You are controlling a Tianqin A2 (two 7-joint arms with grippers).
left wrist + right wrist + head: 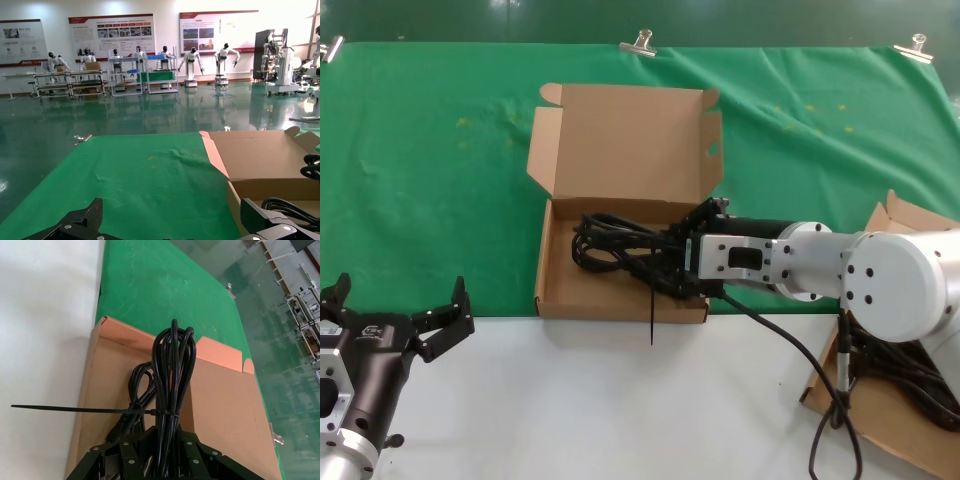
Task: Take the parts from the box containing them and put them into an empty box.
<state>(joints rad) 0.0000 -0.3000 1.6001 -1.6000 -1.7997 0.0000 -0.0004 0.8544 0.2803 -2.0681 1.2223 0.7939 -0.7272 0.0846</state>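
**Right gripper closed on a cord bundle over the centre box**

I see the cord bundle [170, 385], a long loop of black power cord bound by a black tie [75, 410], held at one end between the fingers of the right gripper [682, 262]. The fingers are closed tight on it, and the looped end stands out past the fingertips. The tie's free tail sticks out sideways; in the head view it hangs down over the box's front wall onto the white surface.

The bundle sits over the centre box [560, 290], an open cardboard carton with its lid flap [620, 140] standing up at the back. More black cords [605, 245] lie on its floor, just beside and under the held bundle; I cannot tell whether the bundle is clear of them.

The right arm reaches in from the robot's right, across the box's right side.

A second carton [910, 215] shows at the right edge, with black cords [910, 385] in it, partly hidden by the arm.

The left gripper [395, 320] is raised at the robot's left over the white tabletop [620, 400], fingers spread wide and holding nothing.

Both boxes rest partly on a green cloth [430, 180] held at its far edge by metal clips [638, 42].
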